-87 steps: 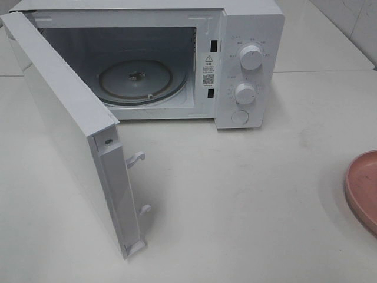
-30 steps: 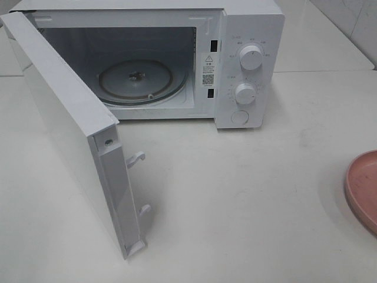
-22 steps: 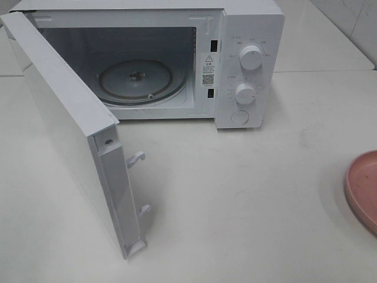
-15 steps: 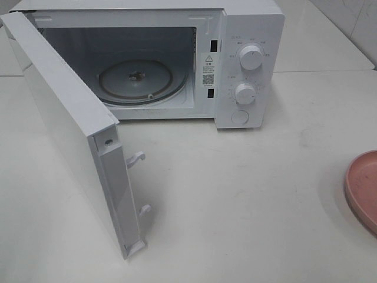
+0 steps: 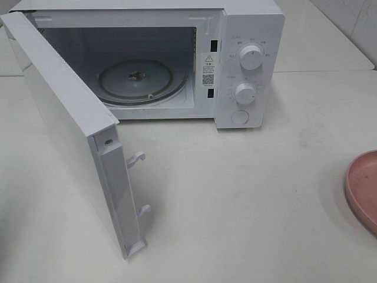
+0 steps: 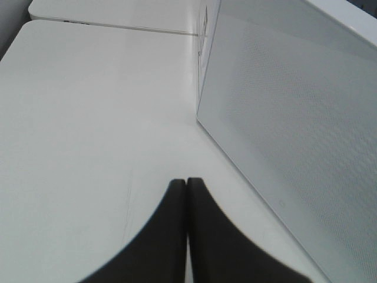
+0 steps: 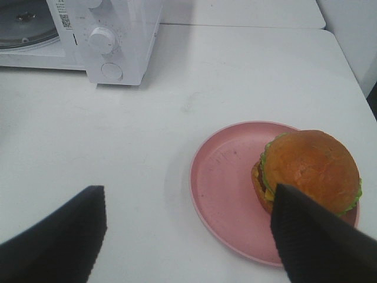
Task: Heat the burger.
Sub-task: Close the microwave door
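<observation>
The burger [image 7: 309, 168], with a golden-brown bun, green lettuce and yellow cheese, sits on a round pink plate [image 7: 227, 183]; only the plate's edge [image 5: 362, 188] shows in the high view. My right gripper [image 7: 188, 233] is open and empty, hovering on the near side of the plate, one finger [image 7: 318, 242] overlapping the burger's side in the picture. My left gripper [image 6: 186, 184] is shut and empty, over the table beside the microwave's open door [image 6: 294, 130]. The white microwave [image 5: 250, 35] stands open with a bare glass turntable [image 5: 141, 79]. Neither gripper shows in the high view.
The microwave door [image 5: 76, 141] swings out to the front left, with two latch hooks [image 5: 136, 158] on its edge. Two knobs [image 5: 250, 58] and a round button [image 5: 240, 117] are on the control panel. A table seam runs behind the microwave.
</observation>
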Robot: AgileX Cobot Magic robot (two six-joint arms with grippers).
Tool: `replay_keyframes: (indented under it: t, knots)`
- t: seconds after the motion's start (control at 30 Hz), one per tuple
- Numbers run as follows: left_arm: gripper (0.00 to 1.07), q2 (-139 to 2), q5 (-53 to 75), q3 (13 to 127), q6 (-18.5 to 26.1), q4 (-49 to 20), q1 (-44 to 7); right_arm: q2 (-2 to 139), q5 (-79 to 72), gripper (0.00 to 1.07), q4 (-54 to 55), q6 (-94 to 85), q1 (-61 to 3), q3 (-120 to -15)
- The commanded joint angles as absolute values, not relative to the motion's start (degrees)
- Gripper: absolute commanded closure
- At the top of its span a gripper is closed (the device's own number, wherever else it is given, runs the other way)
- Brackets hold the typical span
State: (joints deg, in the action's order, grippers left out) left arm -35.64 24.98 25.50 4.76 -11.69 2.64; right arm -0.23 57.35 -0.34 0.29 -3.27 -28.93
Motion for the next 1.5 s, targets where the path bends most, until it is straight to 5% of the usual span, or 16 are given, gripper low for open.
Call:
replay_keyframes:
  t: [0.03,0.3,0.6,1.13,1.5]
  knots:
    - [1.07,-39.19,16.04,24.06,4.7,-13.52,2.58,-1.78,57.01,0.32,-0.34,0.63,-2.86,-28.76]
    - [1.07,-49.96,-11.17,18.68,7.79,-12.03,1.89,-1.78,57.01,0.32,-0.34,0.63,-2.86,-28.76]
    - [1.07,-65.95,-34.55,15.47,7.39,-3.95,-9.11,-1.78,57.01,0.32,-0.34,0.63,-2.86,-28.76]
    - [1.07,-81.53,-46.52,17.82,5.9,-6.36,-28.59,-1.78,57.01,0.32,-0.34,0.63,-2.86,-28.76]
    - [1.07,-89.15,-46.7,26.3,6.07,-12.61,-35.75,-1.78,57.01,0.32,-0.34,0.63,-2.86,-28.76]
